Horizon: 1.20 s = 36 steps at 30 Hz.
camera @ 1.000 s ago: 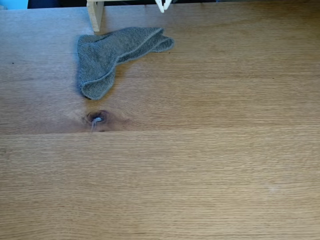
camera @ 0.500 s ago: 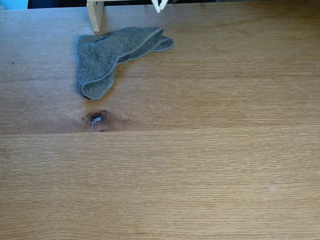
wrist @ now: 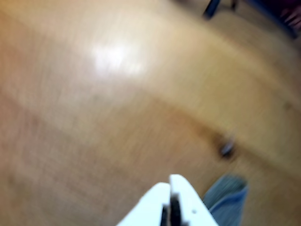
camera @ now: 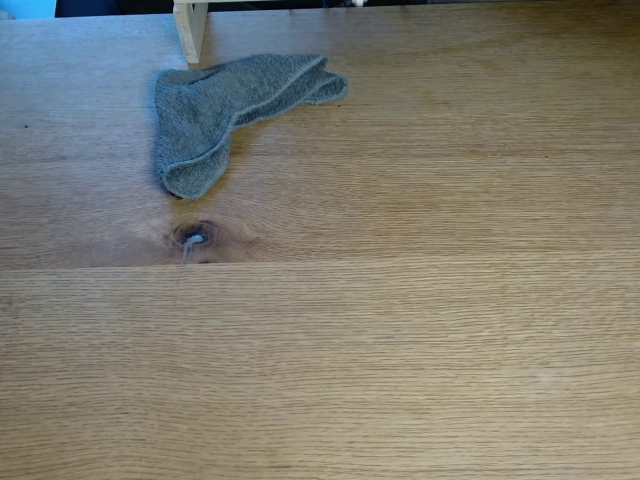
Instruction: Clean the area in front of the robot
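Note:
A crumpled grey cloth lies on the oak tabletop at the far left in the fixed view, just above the dark oval knot. In the blurred wrist view my white gripper enters from the bottom edge. Its jaws are pressed together and hold nothing. It hangs above the table. The cloth shows just right of the jaws, and the knot lies beyond it.
A pale wooden post stands at the far edge, right behind the cloth. The wide plank surface in the middle and front carries nothing. Dark furniture legs show past the table in the wrist view.
The white gripper tips at the top edge of the fixed view have lifted up and out of that view. The cloth has not moved.

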Tool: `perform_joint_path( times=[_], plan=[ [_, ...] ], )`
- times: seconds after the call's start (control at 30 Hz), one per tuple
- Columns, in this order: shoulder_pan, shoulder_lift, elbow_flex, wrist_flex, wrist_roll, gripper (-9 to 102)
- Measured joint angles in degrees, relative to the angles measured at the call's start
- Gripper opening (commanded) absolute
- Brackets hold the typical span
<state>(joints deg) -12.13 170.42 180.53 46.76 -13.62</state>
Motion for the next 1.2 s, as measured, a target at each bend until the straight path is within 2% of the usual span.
perform_joint_path(
  times=[0.2, 0.4, 0.53, 0.77, 1.03, 1.1, 1.2],
  plan=[
    [1.5, -21.0, -14.0, -0.5, 7.0, 17],
    [10.2, -35.0, -29.5, -1.1, 12.3, 30],
    [17.6, -39.8, -33.6, -1.1, 14.0, 38],
    [30.2, -43.2, -33.8, 5.4, 18.0, 39],
    [40.6, -45.2, -33.8, 5.7, 20.9, 40],
    [43.9, -48.2, -33.8, 4.9, 19.7, 40],
    [49.1, -57.2, -33.8, -2.6, 15.7, 41]
  ],
)
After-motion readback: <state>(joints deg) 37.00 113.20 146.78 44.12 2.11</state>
